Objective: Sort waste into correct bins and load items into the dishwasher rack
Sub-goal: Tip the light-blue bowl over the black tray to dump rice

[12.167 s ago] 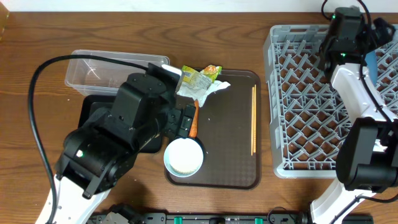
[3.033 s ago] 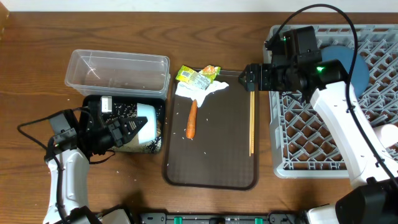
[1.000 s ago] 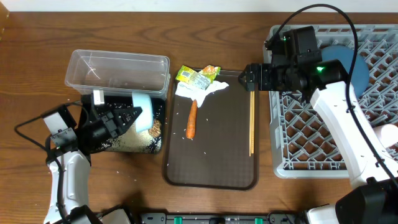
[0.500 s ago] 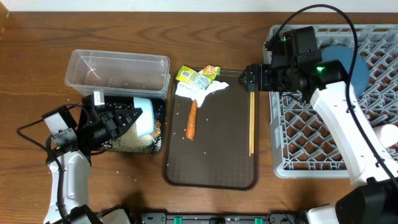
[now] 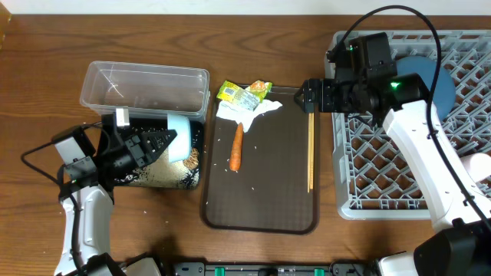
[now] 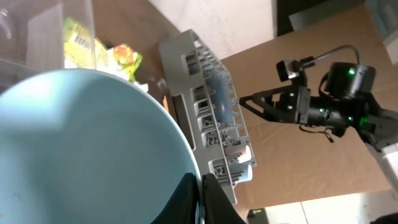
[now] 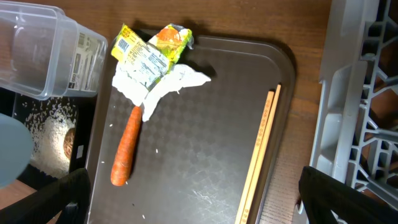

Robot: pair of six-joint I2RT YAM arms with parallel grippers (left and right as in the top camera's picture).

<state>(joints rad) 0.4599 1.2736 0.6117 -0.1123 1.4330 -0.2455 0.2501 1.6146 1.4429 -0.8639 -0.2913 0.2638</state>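
Left gripper (image 5: 163, 142) pinches the light blue bowl (image 5: 179, 138) tipped over the black bin (image 5: 199, 132), likely to shed rice; right gripper (image 5: 305, 96) hangs wide open, empty, above the chopsticks (image 5: 311, 149)

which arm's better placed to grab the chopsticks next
Right: its jaws stand open by the top end of the chopsticks, beside the rack. The left jaws are shut on the bowl over the black bin.
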